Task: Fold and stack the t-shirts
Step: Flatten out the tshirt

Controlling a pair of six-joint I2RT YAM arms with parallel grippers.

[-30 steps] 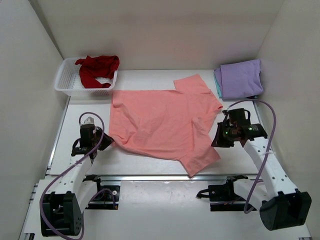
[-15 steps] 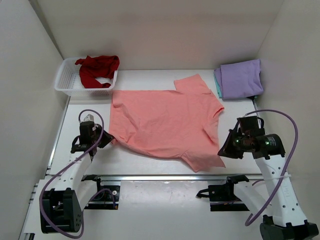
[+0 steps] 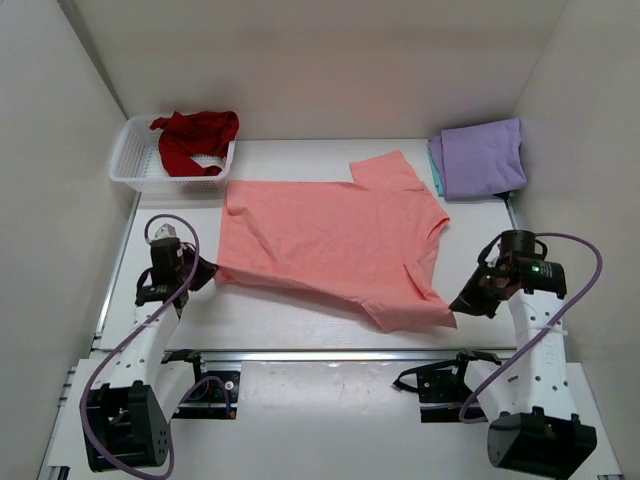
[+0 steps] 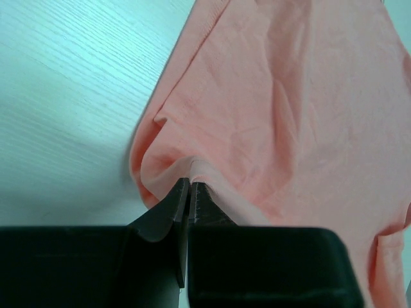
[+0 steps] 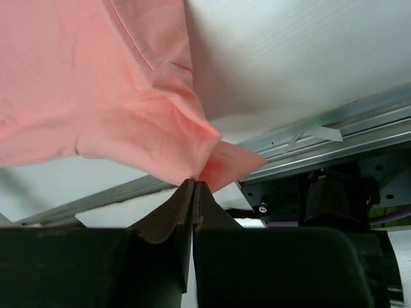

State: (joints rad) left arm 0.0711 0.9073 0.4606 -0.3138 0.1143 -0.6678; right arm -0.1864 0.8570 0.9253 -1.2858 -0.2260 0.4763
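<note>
The pink shirt (image 3: 330,235) lies spread on the counter (image 3: 270,320), long axis left to right, between both arms. The left jaws clamp its near hem corner; the right jaws clamp its near sleeve.

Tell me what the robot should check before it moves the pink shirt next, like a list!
1. Left gripper shut on the salmon-pink shirt: ok, it pinches the near left edge.
2. Right gripper shut on the same shirt: ok, it pinches the near right corner.
3. Shirt smooth between them: not ok, creases fan out from the left pinch.
4. Grip deep enough not to slip: cannot tell, only a small tuck of cloth shows in each.
5. Lavender shirt folded at the far right: ok.
6. Dark red shirt waiting its turn: ok, it lies bunched in the basket.
</note>
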